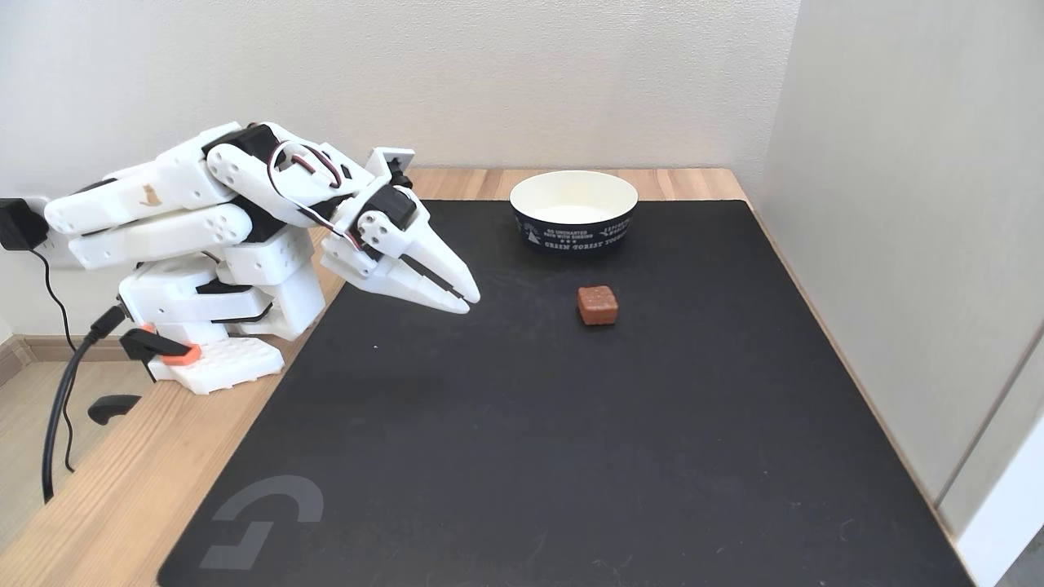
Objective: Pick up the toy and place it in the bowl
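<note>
Fixed view, looking down across the desk [114, 489].

Toy [597, 305]: small reddish-brown cube, resting flat on the black mat [571, 424], right of centre, toward the far half. No long axis, sides look about equal. Turned slightly, so one corner edge faces the camera; top face and two side faces visible. Surface bumps faint, hard to make out.

Bowl [573, 210]: upright on the mat's far edge, just beyond the toy and slightly left of it, apart from it. White rim and inside, dark outside with white print; the small lettering is mostly unreadable. Its far outer wall is hidden by its own rim.

Claw [466, 302]: fingers pressed together, only a thin dark line between them, holding nothing. Tips point right and down, over the mat's left part, well apart from the toy. The tips are clear of the mat.

Arm [204, 204]: white, folded low over its base at the desk's left edge, with an orange clamp [181, 355] at the base. Black cable [61, 408] runs down off the left side; a black plug [16, 224] is cut off at the frame's left edge.

Around: pale wall behind, a pale panel along the right. Grey logo [261, 522] on the mat's near-left corner. Bare mat lies between claw and toy.
</note>
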Controlling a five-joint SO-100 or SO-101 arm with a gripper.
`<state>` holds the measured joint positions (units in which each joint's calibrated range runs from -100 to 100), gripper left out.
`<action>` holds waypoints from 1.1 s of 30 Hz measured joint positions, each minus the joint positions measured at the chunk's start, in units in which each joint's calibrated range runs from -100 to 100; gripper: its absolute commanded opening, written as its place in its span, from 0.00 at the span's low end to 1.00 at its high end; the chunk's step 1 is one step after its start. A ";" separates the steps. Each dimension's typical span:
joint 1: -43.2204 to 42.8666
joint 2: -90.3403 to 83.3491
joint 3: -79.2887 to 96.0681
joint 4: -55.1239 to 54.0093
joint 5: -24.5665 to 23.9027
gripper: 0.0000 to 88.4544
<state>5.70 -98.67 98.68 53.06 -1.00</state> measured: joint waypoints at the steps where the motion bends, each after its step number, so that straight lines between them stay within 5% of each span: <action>1: 0.00 0.00 0.00 0.00 0.00 0.03; 13: 0.00 0.00 0.00 0.00 0.00 0.05; 19: 0.00 0.00 0.00 0.08 0.00 0.44; 33: 0.42 2.25 -4.63 3.63 0.00 0.44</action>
<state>6.12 -96.42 94.05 56.69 -1.00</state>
